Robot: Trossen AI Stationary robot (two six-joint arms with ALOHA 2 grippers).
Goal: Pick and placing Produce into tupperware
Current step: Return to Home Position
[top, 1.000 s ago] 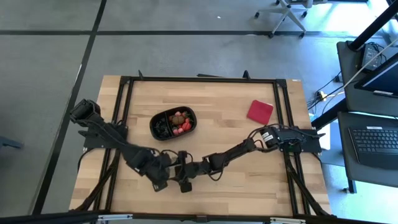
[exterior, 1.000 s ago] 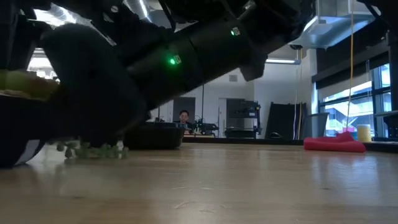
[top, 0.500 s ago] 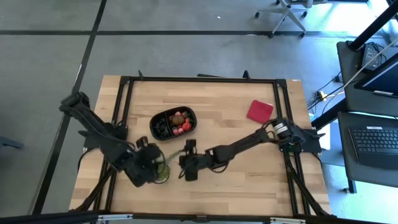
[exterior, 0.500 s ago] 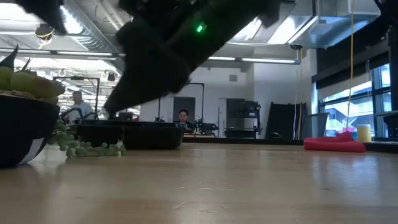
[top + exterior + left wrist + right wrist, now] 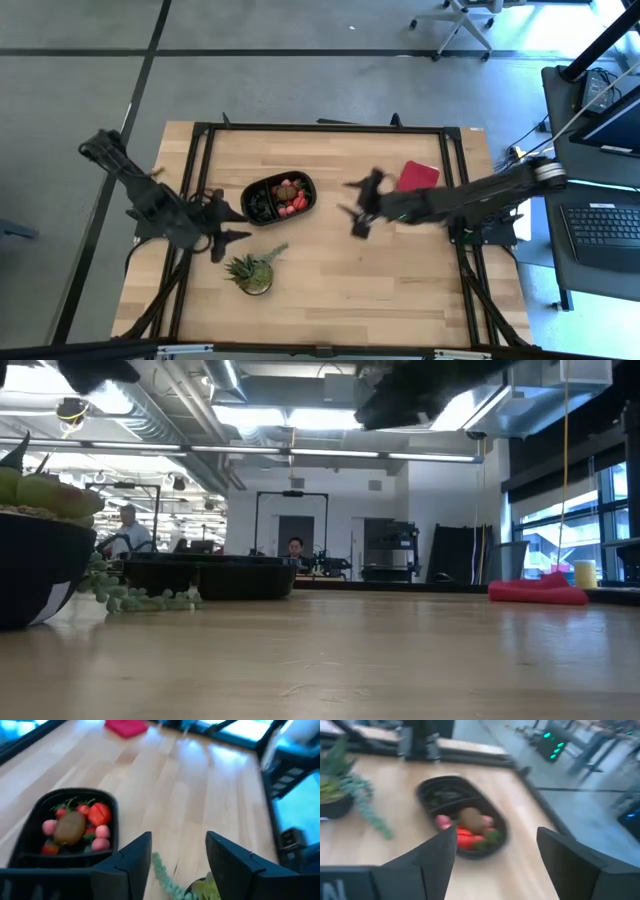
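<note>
- Both arms have pulled off the plant (image 5: 253, 271) since half a second ago. Then they crowded over it at the front of the table (image 5: 380, 290); now it stands uncovered in the same spot.
- The left gripper (image 5: 236, 224) has swung back leftward and is now just off the tray's left end, near the plant. The right gripper (image 5: 352, 207) has gone out to the right and is now between the tray and the red square.
- The produce (image 5: 291, 197) lies inside the tray (image 5: 244, 203), which sits left of table centre toward the far side.
- In the high view, red pieces, some with green tops, and the brown round piece fill the tray's right part. The left part looks dark and its contents are unclear.
- Left gripper: fingers spread, nothing between them, touching neither tray nor plant.
- Right gripper: fingers spread wide, holding nothing, raised off the table, apart from the tray.
- Plant: green and spiky in a dark pot, with a trailing strand reaching toward the tray. It is near the tray's front side, not touching it.
- Red square (image 5: 417, 178): flat on the table, right of the tray and well apart from it, just beyond the right gripper.
- Low view: pot at the left edge, tray behind it, red square at the right, a person (image 5: 295, 547) far back in the room.
</note>
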